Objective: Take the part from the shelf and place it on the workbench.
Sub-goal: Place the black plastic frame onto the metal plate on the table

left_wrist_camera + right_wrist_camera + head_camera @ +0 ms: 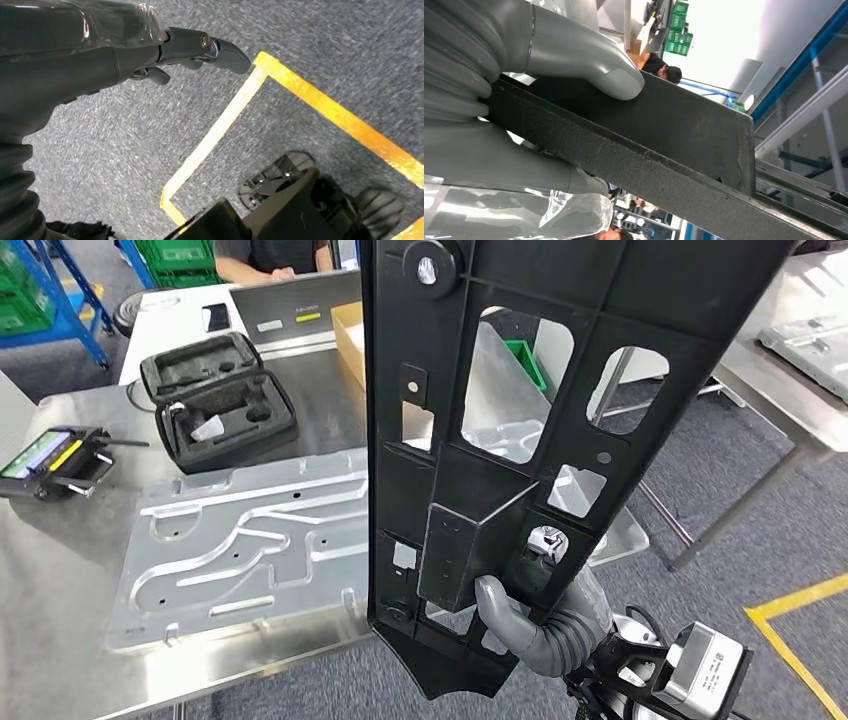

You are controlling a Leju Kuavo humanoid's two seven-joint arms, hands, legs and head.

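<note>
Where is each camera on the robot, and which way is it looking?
Head view: high on the body, looking forward and down at the steel workbench; the right hand holds up the black part.
Left wrist view: behind the hanging left hand, looking down at grey carpet and yellow floor tape.
Right wrist view: behind the right hand, close on the black part.
Head and right wrist views share the hand gripping that part.

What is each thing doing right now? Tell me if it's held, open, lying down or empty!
black plastic part: held upright above the workbench edge.
right hand: grips the part near its lower end.
left hand: holds nothing, hangs over the carpet.
black foam case: lid open, lying on the workbench.
metal plate: lying flat on the workbench.
</note>
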